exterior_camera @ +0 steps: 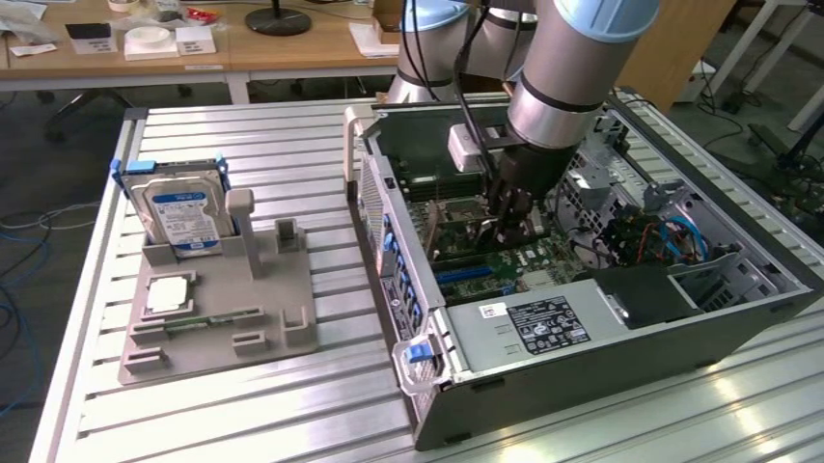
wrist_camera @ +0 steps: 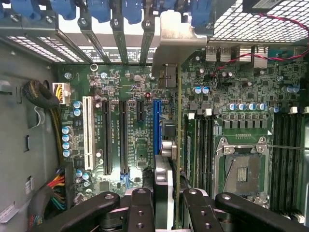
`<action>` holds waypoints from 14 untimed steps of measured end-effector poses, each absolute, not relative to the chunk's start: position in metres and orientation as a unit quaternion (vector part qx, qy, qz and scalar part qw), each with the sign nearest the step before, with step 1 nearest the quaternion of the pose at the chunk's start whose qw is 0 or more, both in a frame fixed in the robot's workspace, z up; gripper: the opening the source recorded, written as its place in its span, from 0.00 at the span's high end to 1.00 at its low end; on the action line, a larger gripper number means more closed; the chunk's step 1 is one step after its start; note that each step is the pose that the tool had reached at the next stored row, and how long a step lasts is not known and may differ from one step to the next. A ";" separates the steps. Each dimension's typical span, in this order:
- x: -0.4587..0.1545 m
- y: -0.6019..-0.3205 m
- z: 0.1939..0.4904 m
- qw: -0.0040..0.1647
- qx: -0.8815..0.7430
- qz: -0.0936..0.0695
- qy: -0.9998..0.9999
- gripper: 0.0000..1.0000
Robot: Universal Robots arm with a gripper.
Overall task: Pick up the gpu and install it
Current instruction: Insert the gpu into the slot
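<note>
The gpu (wrist_camera: 179, 125) shows edge-on as a thin card with a silver bracket at its end, and my gripper (wrist_camera: 169, 205) is shut on it. The black fingers (wrist_camera: 141, 208) clamp it from both sides. It hangs over the green motherboard (wrist_camera: 140, 145), between the long blue slot (wrist_camera: 157, 125) and the memory slots, with its bracket up against the case's rear slot openings. In the exterior view my gripper (exterior_camera: 505, 220) reaches down inside the open computer case (exterior_camera: 580, 386) above the motherboard. Whether the card's edge touches a slot I cannot tell.
A silver hard drive (exterior_camera: 180, 214) stands in a grey fixture (exterior_camera: 219, 333) at the exterior view's left, with a narrow green memory stick (exterior_camera: 196, 318) lying in it. Inside the case are the power supply (exterior_camera: 541, 323), the CPU socket (wrist_camera: 240, 170), a white slot (wrist_camera: 88, 131) and cable bundles (wrist_camera: 48, 116).
</note>
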State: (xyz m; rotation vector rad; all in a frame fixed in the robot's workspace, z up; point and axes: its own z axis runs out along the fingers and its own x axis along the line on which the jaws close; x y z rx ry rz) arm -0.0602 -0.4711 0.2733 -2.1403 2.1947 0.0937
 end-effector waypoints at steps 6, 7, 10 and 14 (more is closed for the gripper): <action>-0.061 -0.471 0.273 0.037 -0.697 0.031 0.715 0.72; -0.061 -0.471 0.273 0.037 -0.697 0.031 0.715 0.72; -0.062 -0.471 0.273 0.037 -0.697 0.031 0.715 0.72; -0.063 -0.471 0.272 0.037 -0.697 0.031 0.715 0.72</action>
